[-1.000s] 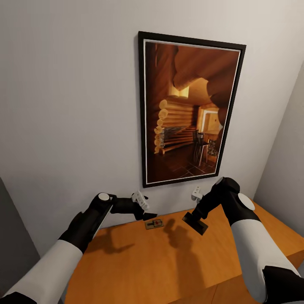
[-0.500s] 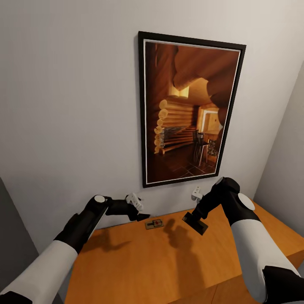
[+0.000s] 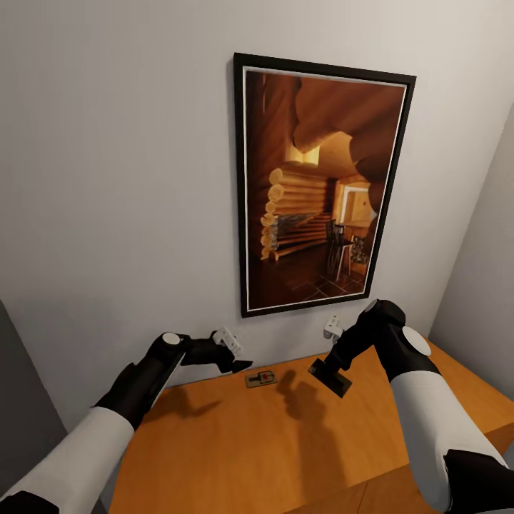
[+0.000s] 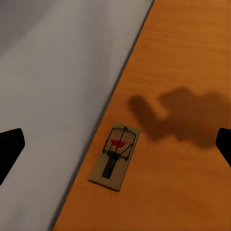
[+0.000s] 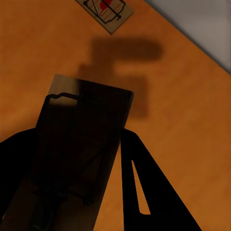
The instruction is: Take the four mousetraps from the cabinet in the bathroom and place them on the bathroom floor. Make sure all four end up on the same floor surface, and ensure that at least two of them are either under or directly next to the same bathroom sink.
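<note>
One mousetrap [image 3: 261,378] lies flat on the cabinet [image 3: 285,442] top, close to the wall; its red spot and dark wire are plain in the left wrist view [image 4: 115,156]. My left gripper [image 3: 240,365] hovers just left of it, open, with its fingertips [image 4: 9,149] spread wide on either side of the trap. My right gripper [image 3: 334,370] is shut on a second mousetrap [image 3: 330,377], held tilted above the cabinet top to the right of the lying one. In the right wrist view the held mousetrap [image 5: 82,139] looks dark between the fingers [image 5: 139,183], with the lying mousetrap [image 5: 107,10] beyond.
A large framed picture [image 3: 321,185] hangs on the white wall directly behind the cabinet. Another wall [image 3: 478,285] closes in at the right. A dark grey surface [image 3: 21,400] borders the cabinet's left end.
My left gripper has drawn back a little to the left, away from the lying mousetrap. The right arm and its held mousetrap have stayed still.
</note>
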Controlling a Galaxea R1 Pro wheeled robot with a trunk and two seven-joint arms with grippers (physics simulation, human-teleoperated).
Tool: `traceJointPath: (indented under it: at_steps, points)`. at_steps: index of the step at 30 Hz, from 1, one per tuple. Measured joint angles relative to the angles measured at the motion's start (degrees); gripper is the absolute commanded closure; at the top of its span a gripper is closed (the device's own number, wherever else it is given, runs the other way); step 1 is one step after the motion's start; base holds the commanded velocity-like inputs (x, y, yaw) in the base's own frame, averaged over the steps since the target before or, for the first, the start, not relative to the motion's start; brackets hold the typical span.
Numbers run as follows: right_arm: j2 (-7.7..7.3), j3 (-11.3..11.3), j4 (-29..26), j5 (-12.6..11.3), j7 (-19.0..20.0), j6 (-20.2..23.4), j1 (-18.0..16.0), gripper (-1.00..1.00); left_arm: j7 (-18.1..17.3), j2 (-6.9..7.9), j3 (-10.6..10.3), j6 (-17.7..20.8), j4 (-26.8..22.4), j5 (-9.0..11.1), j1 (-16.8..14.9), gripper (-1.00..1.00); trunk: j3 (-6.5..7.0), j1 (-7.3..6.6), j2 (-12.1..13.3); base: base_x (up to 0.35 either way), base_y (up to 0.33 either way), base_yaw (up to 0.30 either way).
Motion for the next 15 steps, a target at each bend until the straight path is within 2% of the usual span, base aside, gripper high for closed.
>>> traceJointPath:
  at_steps: [15]
  points:
    - [0.0,0.0,0.0,0.0,0.0,0.0,0.0,1.0,0.1,-0.65,-0.2,0.1,0.0,0.0,0.0,-1.0,0.0,0.0,0.0,0.0,0.0,0.0]
